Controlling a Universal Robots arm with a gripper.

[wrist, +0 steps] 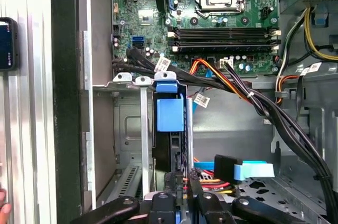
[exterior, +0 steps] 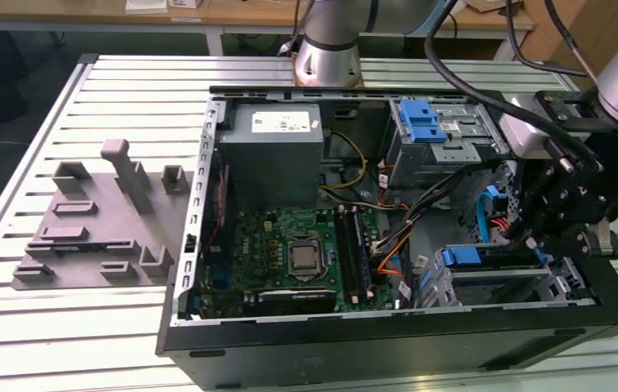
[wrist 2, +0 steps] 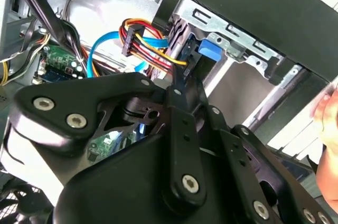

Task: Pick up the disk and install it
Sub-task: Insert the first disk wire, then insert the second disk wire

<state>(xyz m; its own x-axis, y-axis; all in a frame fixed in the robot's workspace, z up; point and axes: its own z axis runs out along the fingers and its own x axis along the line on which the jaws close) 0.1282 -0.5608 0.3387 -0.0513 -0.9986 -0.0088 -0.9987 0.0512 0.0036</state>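
One open computer case (exterior: pixel 396 343) lies on the tabletop (exterior: pixel 91 327), with one grey moulded fixture (exterior: pixel 96 224) at its 9 o'clock. Inside sit one green motherboard (exterior: pixel 286 257) carrying one processor (exterior: pixel 304 255), one grey power-supply box (exterior: pixel 276 151) at 10 to 11 o'clock, and two metal drive cages with blue latches: one (exterior: pixel 439 135) at 1 o'clock, one (exterior: pixel 494 269) at 4 o'clock.

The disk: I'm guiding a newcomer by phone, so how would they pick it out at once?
Find the open black computer case on the slatted table. In its near corner at the exterior view's right, by the gripper, a metal drive cage holds the disk on edge. It is the dark slab with a blue bracket, not the farther cage's blue latch.
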